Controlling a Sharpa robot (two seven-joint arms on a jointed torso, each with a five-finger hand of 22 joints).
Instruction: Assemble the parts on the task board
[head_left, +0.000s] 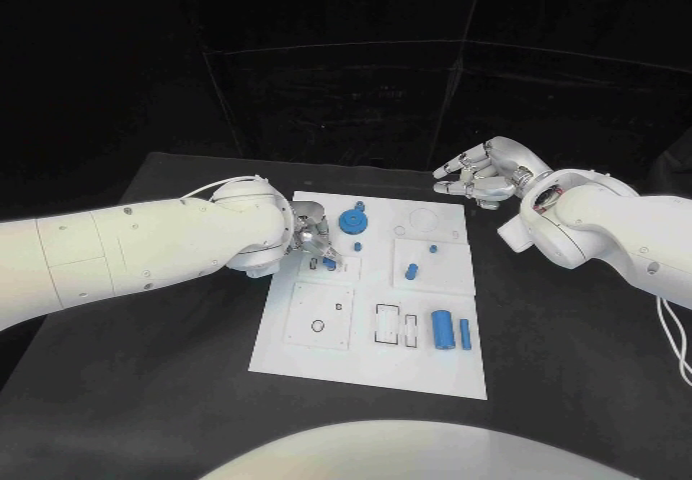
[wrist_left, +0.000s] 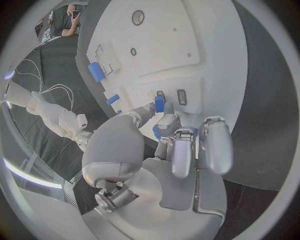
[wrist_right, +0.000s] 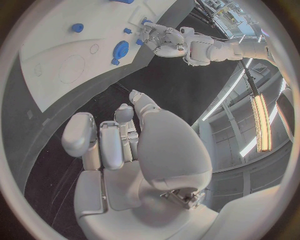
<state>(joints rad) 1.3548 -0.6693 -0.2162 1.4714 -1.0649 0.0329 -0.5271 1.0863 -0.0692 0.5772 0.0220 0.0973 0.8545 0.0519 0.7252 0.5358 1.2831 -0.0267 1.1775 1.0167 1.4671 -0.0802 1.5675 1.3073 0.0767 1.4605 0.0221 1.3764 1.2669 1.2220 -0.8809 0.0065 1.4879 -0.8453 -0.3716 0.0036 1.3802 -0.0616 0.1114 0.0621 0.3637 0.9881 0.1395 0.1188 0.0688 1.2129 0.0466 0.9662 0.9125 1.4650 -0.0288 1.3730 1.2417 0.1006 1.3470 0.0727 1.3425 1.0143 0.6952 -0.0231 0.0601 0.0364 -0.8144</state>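
Observation:
The white task board (head_left: 378, 352) lies in the middle of the black table. My left hand (head_left: 306, 236) hovers over the board's left side and pinches a small blue part (head_left: 330, 263) between thumb and a finger. In the left wrist view that part (wrist_left: 159, 103) hangs at the fingertips, just over two small slots in the board (wrist_left: 187, 30). A round blue part (head_left: 355, 220) stands near the far edge. Two blue cylinders (head_left: 443, 330) lie side by side at the near right. My right hand (head_left: 488, 172) hangs beyond the board's far right corner, fingers loosely bent, holding nothing.
Small blue pieces (head_left: 413, 270) sit on the board's right half, one more (head_left: 359, 245) beside the round part. Rectangular outlines (head_left: 388, 324) mark the near middle. Black table surrounds the board on all sides. The right wrist view shows the round part (wrist_right: 120, 50) and my left hand (wrist_right: 164, 39).

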